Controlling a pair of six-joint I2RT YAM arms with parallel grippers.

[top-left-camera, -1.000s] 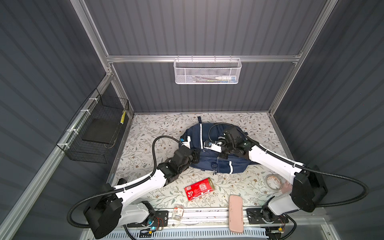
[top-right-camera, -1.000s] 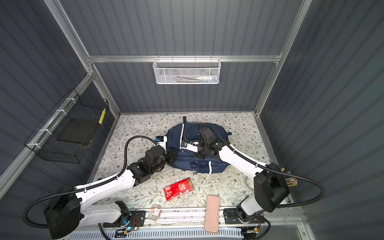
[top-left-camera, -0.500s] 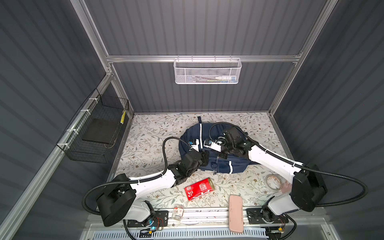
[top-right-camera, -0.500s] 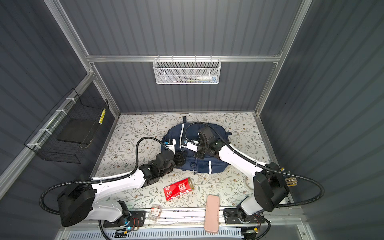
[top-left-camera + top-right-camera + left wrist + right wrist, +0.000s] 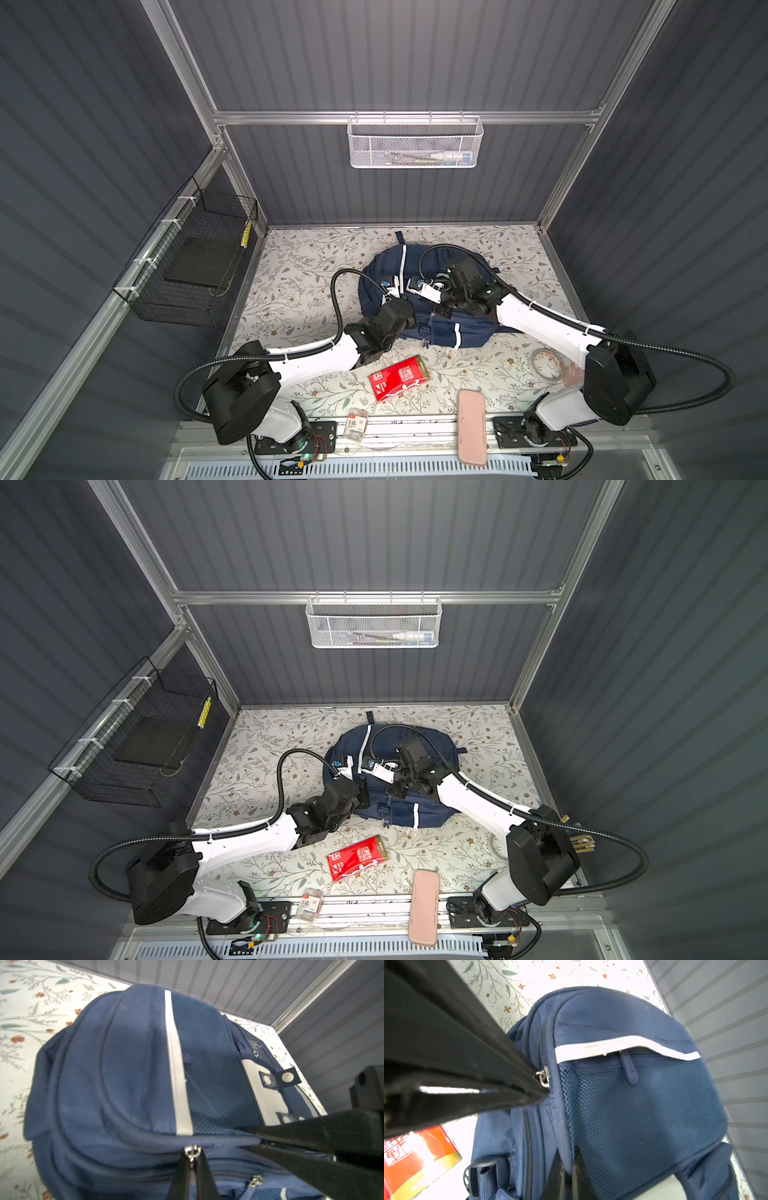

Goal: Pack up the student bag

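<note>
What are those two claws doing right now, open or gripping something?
Left gripper: closed on the zipper pull of the student bag.
Right gripper: closed, pinching a fabric seam of that bag.

top views evenly lit and sharp; wrist views blur the student bag, floral tabletop glaring white.

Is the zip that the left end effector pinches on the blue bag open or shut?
Shut, it seems: the teeth beside the zipper pull lie closed, and no gap opens into the student bag.
</note>
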